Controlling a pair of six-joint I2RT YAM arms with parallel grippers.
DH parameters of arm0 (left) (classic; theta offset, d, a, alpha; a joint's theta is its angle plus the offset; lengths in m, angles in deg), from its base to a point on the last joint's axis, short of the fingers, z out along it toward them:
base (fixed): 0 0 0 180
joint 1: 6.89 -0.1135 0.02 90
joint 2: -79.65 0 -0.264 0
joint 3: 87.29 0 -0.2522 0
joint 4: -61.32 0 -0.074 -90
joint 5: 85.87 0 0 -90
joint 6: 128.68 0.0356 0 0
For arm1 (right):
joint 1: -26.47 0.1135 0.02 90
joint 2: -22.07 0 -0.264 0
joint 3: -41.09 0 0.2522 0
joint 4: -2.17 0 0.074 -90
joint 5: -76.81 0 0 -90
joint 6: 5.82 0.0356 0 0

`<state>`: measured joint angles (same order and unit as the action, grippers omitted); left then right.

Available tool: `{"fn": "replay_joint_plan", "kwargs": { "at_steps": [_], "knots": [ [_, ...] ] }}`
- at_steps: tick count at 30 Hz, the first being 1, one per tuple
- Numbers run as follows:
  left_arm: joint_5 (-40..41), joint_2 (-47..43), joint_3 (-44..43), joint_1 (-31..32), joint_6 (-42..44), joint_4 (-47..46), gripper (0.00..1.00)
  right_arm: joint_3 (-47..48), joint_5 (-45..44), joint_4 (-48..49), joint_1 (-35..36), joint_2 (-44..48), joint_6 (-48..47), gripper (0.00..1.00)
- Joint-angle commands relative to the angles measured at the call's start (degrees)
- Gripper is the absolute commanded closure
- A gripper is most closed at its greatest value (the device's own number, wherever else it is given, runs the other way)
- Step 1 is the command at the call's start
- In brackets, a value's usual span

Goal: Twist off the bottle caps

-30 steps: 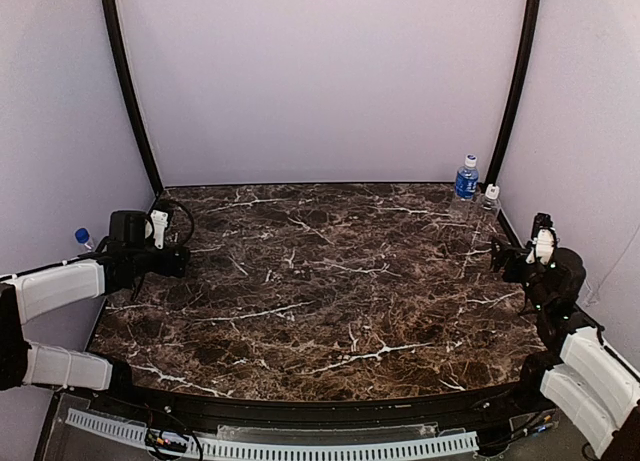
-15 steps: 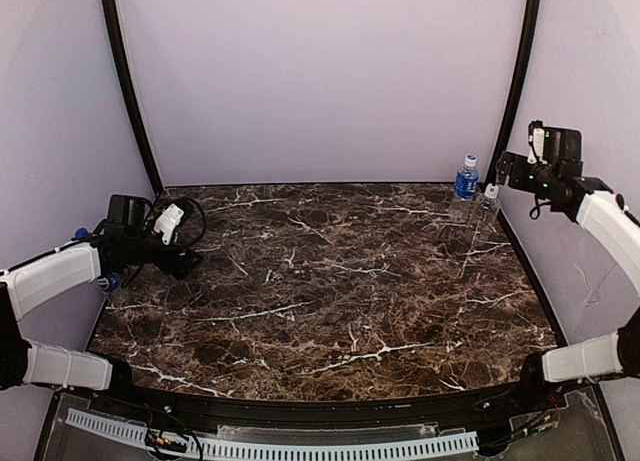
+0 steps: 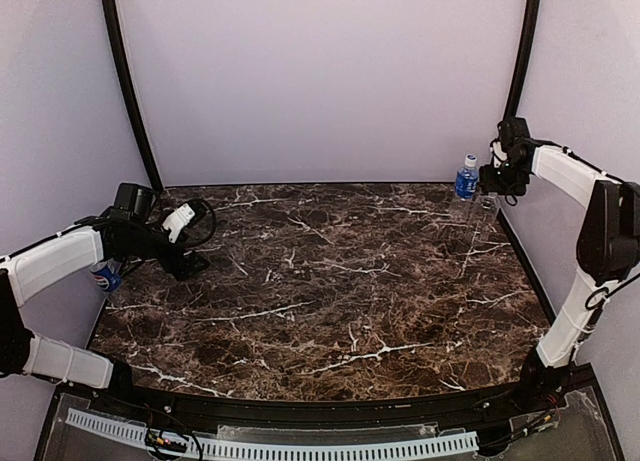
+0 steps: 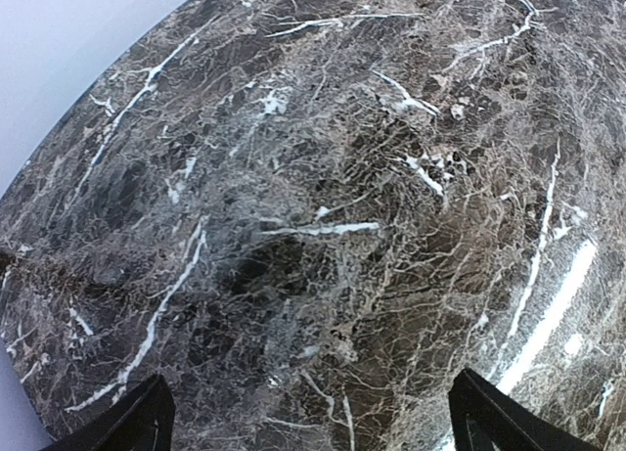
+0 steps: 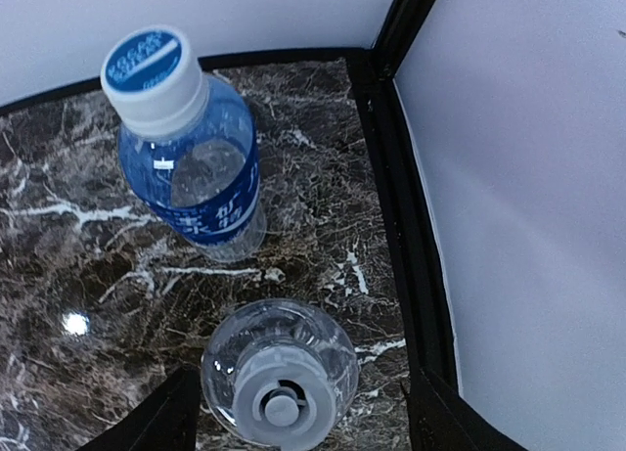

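Dark veined marble table (image 3: 330,281), lilac walls (image 3: 320,81); labelled bottle (image 5: 196,167) and plain bottle (image 5: 328,348) stand capped in far right corner, right gripper (image 5: 303,404) spread wide above the plain one, left gripper (image 4: 323,427) wide over bare marble, third bottle (image 3: 105,277) half-hidden behind left arm (image 3: 55,266).

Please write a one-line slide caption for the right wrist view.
Open right gripper over the capped unlabelled bottle; a blue-labelled bottle stands beside it, near the table corner.

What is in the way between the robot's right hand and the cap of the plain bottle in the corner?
Nothing visible. The right hand hangs open straight above the plain bottle, and its cap shows bare between the fingers. The blue-label bottle stands beside it, apart, not in the way.
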<state>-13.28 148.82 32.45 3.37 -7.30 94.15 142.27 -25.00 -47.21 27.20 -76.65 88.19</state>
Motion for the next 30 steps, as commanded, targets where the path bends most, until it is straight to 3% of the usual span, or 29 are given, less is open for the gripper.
{"fn": "replay_joint_plan", "kwargs": {
  "at_steps": [1,5,14,16,20,26,30],
  "knots": [
    [-3.59,0.58,-0.5,0.77,0.68,3.13,0.01,1.7,0.92,-2.02,-0.2,-0.71,0.16,0.32],
    [-3.9,0.91,-0.26,0.99,0.79,2.92,0.01,0.86,1.67,-1.27,-0.2,-1.21,0.29,0.42],
    [-5.19,1.34,-0.21,1.16,0.71,3.56,0.01,2.12,2.72,0.61,-0.2,-4.33,-1.39,0.54],
    [-5.27,1.19,-0.17,1.22,0.78,3.71,0.01,2.5,3.21,0.71,-0.2,-4.55,-1.81,0.64],
    [-6.15,1.23,-0.57,1.23,1.01,4.45,0.01,3.28,5.02,-0.4,-0.2,-4.26,-2.37,0.98],
    [-4.88,1.1,-4.9,1.85,5.02,10.78,0.02,1.59,5.62,-3.77,1.3,3.39,-3.58,1.0],
    [-2.51,1.33,-11.66,4.81,8.04,19.18,0.04,0.57,14.51,-7.69,8.39,11.85,-3.66,1.0]
  ]
}}
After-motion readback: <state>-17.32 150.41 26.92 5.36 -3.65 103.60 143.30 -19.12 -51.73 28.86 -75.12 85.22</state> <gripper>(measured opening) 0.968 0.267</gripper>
